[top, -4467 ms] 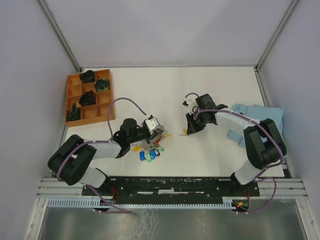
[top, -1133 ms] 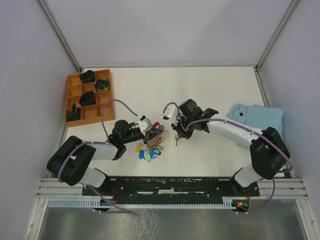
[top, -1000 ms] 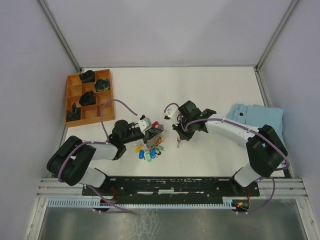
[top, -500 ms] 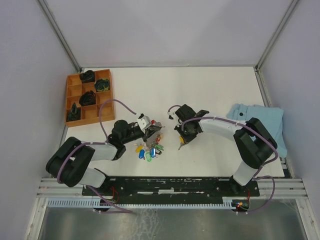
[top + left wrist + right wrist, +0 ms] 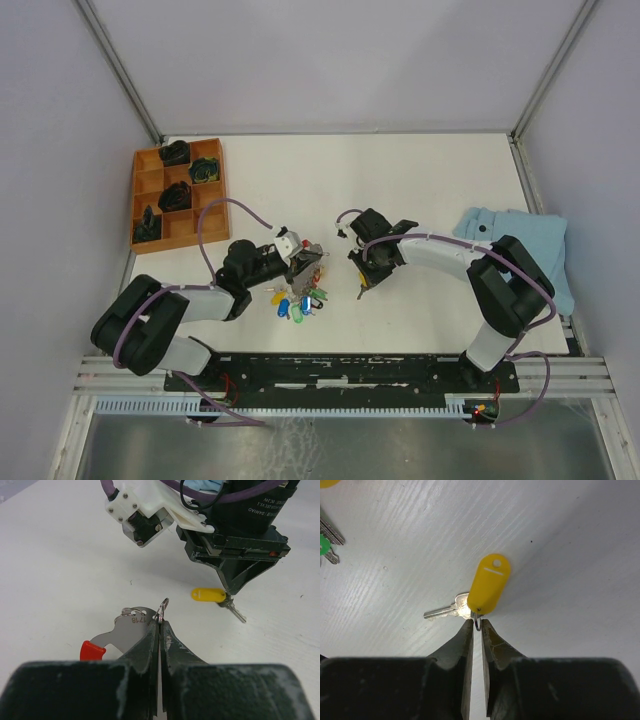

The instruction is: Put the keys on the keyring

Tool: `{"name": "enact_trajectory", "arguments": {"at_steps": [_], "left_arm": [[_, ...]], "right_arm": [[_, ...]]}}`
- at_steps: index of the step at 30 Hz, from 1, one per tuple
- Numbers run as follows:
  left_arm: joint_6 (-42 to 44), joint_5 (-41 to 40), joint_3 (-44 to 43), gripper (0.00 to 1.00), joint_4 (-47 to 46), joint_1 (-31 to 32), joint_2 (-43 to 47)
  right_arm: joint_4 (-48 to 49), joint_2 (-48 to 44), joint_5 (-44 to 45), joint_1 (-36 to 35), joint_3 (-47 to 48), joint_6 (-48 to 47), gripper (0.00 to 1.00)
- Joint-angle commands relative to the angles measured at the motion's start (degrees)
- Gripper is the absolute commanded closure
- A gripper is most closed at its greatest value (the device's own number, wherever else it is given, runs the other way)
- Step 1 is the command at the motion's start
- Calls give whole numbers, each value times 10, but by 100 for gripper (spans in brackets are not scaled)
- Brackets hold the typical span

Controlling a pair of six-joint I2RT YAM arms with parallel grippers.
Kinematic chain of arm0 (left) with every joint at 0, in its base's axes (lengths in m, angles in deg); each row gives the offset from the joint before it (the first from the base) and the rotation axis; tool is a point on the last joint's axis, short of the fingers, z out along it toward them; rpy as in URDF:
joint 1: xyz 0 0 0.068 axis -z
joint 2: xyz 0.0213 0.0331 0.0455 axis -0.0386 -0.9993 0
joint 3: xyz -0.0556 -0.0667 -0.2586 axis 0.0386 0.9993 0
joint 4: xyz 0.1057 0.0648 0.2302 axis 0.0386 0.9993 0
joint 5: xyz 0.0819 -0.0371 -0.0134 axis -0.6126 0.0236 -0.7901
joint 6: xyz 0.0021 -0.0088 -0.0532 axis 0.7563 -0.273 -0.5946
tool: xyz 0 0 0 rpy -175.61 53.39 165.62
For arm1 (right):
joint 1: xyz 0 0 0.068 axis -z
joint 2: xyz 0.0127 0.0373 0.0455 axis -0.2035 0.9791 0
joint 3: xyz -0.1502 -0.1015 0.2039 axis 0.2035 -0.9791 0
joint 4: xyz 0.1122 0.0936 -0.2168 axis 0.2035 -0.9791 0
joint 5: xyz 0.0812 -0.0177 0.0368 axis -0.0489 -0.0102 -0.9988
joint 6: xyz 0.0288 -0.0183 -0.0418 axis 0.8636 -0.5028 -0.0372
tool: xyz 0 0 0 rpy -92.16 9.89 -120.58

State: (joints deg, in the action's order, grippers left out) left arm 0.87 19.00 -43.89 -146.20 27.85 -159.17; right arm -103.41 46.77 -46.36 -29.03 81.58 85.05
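My left gripper (image 5: 303, 261) (image 5: 160, 621) is shut on a small split ring (image 5: 162, 608) of the keyring (image 5: 306, 272). A flat metal piece with a red tip (image 5: 93, 650) hangs beside it. Several keys (image 5: 297, 305) with blue, green and yellow tags lie under and in front of the keyring. A key with a yellow tag (image 5: 489, 584) (image 5: 207, 594) lies on the table to the right of the keyring. My right gripper (image 5: 476, 625) (image 5: 362, 284) points down at it. Its jaws stand a narrow gap apart around that key's little ring, without pinching it.
An orange compartment tray (image 5: 141, 214) with dark objects sits at the back left. A folded blue cloth (image 5: 522, 236) lies at the right edge. A green-tagged key (image 5: 324, 547) shows at the left edge of the right wrist view.
My right gripper came down left and forward to the table with the yellow-tagged key, then its jaws parted slightly. The left gripper kept its hold and barely moved.
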Motion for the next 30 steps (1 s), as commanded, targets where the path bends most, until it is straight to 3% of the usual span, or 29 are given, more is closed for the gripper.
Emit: {"name": "enact_trajectory", "arguments": {"at_steps": [1,11,16,30], "left_arm": [[-7,-1,-4,97,-25,-3,15],[-8,3,-6,97,-21,-3,13],[-8,4,-6,97,-21,-3,15],[-8,5,-5,97,-15,-3,24]], "right_arm": [[12,2,5,-1,7,9,81],[6,19,8,-1,16,12,86],[5,11,13,-2,15,9,99],[-48,-75,14,-1,43,-84,98]]}}
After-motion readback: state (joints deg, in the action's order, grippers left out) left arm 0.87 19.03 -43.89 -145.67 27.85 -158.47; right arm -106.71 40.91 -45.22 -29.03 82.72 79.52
